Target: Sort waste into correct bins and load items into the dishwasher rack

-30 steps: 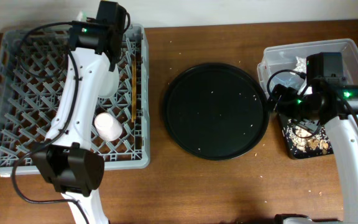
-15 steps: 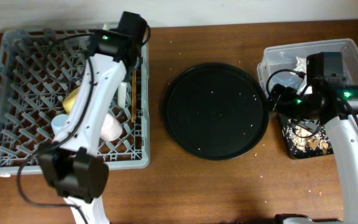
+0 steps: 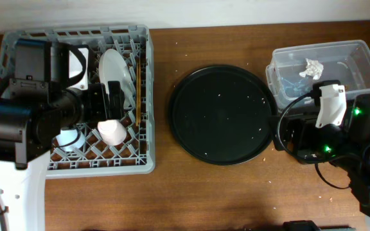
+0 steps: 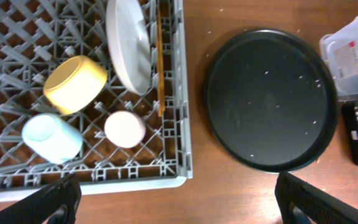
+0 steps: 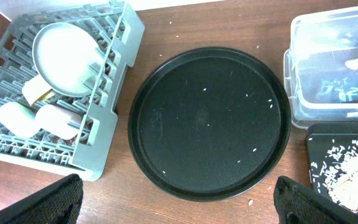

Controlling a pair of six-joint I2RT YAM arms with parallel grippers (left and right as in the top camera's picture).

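Note:
The grey dishwasher rack (image 3: 144,96) (image 4: 180,93) (image 5: 114,59) holds the white plate (image 3: 117,72) (image 4: 129,43) (image 5: 64,53) leaning on edge. It also holds the yellow bowl (image 4: 76,84), light-blue cup (image 4: 51,137), pink cup (image 4: 125,129) (image 3: 113,131) and the chopsticks (image 4: 160,62) along its right wall. The clear tub (image 3: 358,54) (image 5: 328,74) contains a white tissue (image 3: 312,67). Beige food bits (image 5: 353,165) lie in the shallow black tray (image 5: 319,143). My left gripper (image 4: 179,208) hangs open high above the rack. My right gripper (image 5: 182,208) is open above the round tray's right edge, holding nothing.
A large round black tray (image 3: 223,115) (image 4: 269,99) (image 5: 210,124) with a few pale crumbs sits between the rack and the bins. Both raised arms hide parts of the overhead view: the left arm (image 3: 24,125) covers the rack's left, the right arm (image 3: 339,135) covers the shallow tray.
My left arm has pulled back from the rack's far side and risen towards the camera, leaving the white plate standing in the rack. The right arm has also lifted away from the shallow tray.

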